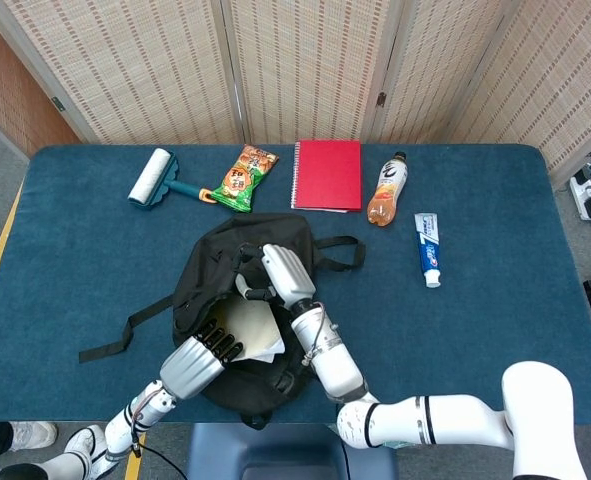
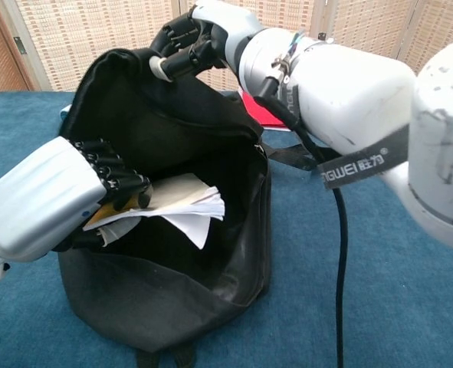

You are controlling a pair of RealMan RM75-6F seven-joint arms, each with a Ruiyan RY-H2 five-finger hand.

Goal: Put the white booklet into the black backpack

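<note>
**Booklet going into the open bag**

The left hand (image 2: 65, 203) is gripping the white booklet (image 2: 176, 207), fingers closed over its near edge, and is holding it inside the mouth of the black backpack (image 2: 172, 307). In the chest view the pages are sagging and fanning at their free end, toward 3 o'clock, partway down the dark interior. The right hand (image 2: 192, 42) is pinching the upper rim of the backpack at 12 o'clock, fingers curled around the fabric, lifting it so the opening is standing wide.

In the head view the booklet (image 1: 250, 325) is showing as a pale patch within the opening, the left hand (image 1: 200, 355) at its 7 o'clock side and the right hand (image 1: 280, 275) just above it.

The insertion step looks nearly done, though the booklet is not yet released. The next move probably calls for pushing it deeper toward the bottom, then spreading the left fingers to let go without catching loose pages on the way out.
</note>
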